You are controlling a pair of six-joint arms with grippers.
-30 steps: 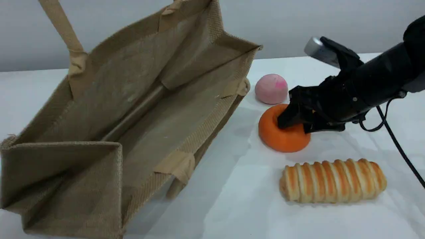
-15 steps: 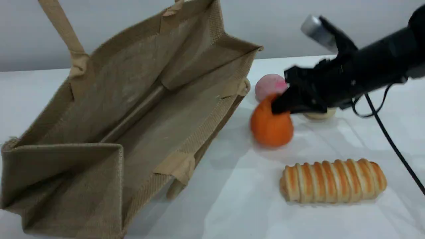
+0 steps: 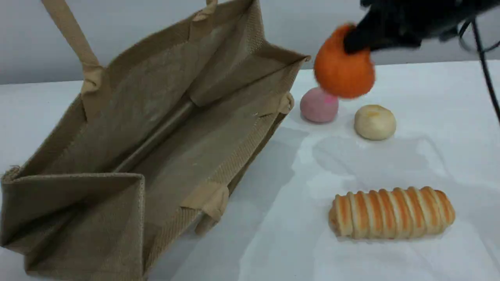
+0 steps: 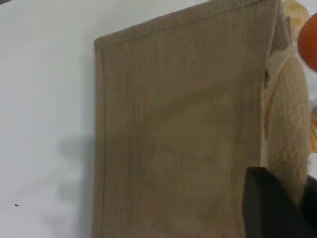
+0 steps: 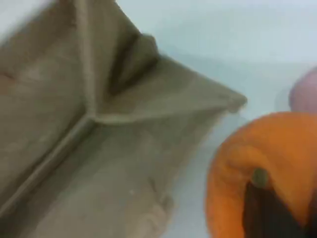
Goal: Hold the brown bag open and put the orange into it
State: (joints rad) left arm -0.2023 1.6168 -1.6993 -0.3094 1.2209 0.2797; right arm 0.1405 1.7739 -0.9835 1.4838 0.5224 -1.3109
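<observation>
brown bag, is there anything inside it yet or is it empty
Empty as far as the pictures show: the brown bag gapes open with bare lining, and the orange hangs in the air outside it, held by the right pincer.

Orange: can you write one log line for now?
orange: lifted, off table | right claw: shut on orange | bag: open, empty

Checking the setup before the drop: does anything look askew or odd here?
The large tan-brown woven jute bag leans tilted, its mouth gaping sideways, one beige handle pulled upward out of view. The bright orange round fruit hangs above the table in the right tool, pinched at its neck. Nothing spilled.
</observation>
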